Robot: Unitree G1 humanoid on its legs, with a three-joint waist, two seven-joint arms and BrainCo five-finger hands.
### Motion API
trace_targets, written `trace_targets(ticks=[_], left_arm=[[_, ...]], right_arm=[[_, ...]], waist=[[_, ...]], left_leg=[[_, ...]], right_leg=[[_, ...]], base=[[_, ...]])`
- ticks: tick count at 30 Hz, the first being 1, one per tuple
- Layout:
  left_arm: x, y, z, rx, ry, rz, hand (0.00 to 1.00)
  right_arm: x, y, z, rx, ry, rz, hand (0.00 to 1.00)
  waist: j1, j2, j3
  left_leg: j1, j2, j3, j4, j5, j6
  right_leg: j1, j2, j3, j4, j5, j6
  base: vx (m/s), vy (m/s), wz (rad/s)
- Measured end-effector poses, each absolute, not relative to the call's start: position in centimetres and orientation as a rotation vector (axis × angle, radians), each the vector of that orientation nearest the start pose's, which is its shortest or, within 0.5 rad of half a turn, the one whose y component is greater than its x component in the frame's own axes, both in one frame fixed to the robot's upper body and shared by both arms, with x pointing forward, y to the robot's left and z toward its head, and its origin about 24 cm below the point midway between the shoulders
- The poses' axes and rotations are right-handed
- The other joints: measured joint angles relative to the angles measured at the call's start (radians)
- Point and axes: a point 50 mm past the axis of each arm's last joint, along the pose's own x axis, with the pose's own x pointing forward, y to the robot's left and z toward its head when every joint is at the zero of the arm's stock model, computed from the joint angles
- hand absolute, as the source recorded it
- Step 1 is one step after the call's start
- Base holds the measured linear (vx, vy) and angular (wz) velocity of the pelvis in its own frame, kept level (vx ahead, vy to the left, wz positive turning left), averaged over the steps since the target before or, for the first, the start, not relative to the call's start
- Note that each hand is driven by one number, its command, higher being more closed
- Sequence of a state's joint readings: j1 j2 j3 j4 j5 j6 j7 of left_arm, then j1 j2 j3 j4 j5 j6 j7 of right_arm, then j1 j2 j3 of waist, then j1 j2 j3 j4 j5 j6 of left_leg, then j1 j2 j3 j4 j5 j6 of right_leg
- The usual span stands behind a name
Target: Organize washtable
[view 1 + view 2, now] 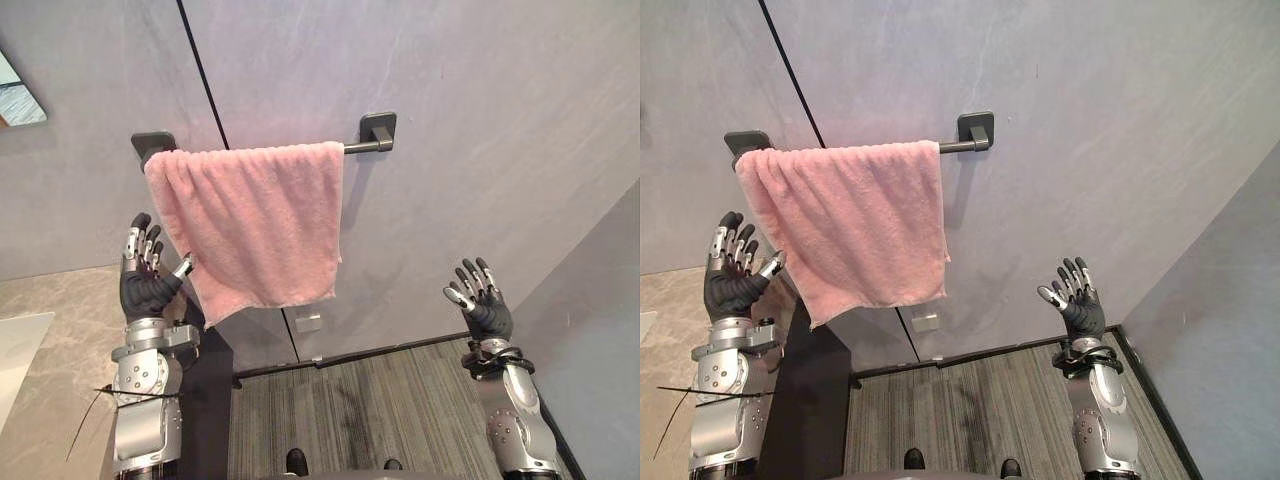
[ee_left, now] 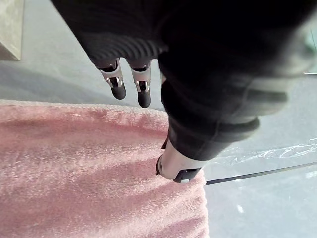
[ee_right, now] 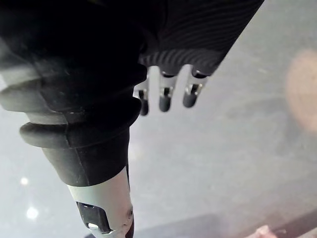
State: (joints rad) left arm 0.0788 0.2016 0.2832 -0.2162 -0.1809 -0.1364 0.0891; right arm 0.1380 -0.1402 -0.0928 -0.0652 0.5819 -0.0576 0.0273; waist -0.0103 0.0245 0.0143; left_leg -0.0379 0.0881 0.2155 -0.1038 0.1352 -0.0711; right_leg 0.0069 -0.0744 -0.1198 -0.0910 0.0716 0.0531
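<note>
One pink towel [image 1: 255, 225] over wall rail [image 1: 360, 148]

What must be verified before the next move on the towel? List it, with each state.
1. Pink towel draped over the towel bar: ok.
2. Towel hanging level: not ok, its lower edge slants.
3. Left robot hand open beside the towel's left edge: ok.
4. Left robot hand gripping cloth: not ok, fingers straight.
5. Right robot hand open, apart from the towel: ok.

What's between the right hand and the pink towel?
Just bare grey wall lies between the right hand and the towel, as the left eye view shows.
</note>
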Motion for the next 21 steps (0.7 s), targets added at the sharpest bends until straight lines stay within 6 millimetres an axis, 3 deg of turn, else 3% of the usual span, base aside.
trace_targets(ticks=[7,21], left_arm=[[24.2,25.7,11.7,0.071,-0.364,0.367,0.0],[24.2,26.6,12.6,0.068,-0.404,0.441,0.0]], right_arm=[[22.7,-20.3,4.0,0.403,-0.035,-0.078,0.0],[22.8,-20.1,4.0,0.405,-0.034,-0.074,0.0]], waist=[[-0.002,-0.014,0.009],[0.0,-0.022,0.032]], left_leg=[[-0.05,-0.002,0.008,0.0,-0.001,0.002],[-0.041,0.0,0.005,0.0,-0.001,0.01]], right_leg=[[-0.064,0.001,0.014,0.019,-0.001,0.001],[-0.059,0.004,0.014,0.022,-0.009,-0.007]], base=[[0.02,0.002,-0.06],[0.04,-0.003,-0.01]])
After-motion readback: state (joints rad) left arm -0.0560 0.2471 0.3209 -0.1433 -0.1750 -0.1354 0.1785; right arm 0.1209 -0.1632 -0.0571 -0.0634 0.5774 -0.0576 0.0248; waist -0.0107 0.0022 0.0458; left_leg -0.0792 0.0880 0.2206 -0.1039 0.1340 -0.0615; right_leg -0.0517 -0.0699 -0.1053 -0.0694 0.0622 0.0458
